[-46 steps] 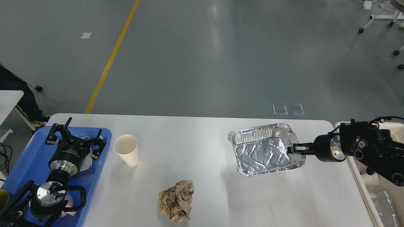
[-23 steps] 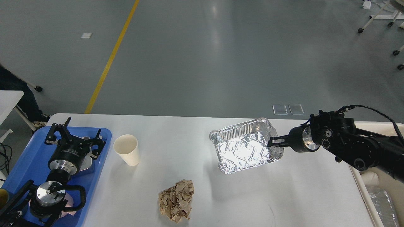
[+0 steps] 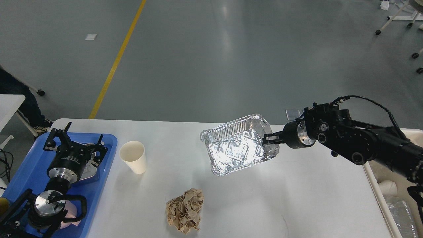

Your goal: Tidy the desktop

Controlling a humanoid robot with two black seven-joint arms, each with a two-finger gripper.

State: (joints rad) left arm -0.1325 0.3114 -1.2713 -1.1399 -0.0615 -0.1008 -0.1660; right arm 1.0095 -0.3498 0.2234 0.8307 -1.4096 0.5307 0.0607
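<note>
Left gripper (image 3: 74,145) hovers over the blue tray (image 3: 19,172) at the table's left edge, jaws spread, holding nothing. Paper cup (image 3: 133,161) stands upright beside the tray; crumpled brown paper (image 3: 185,210) sits near the front edge. Right gripper (image 3: 270,138) pinches the foil tray (image 3: 233,148) by its rim — lifted and tilted above the desktop (image 3: 314,198), likely for carrying.

A cream paper cup (image 3: 133,161) stands just beside the blue tray (image 3: 106,154), crumpled brown paper (image 3: 185,210) lies nearer, and a yellow floor line (image 3: 115,61) runs beyond.
</note>
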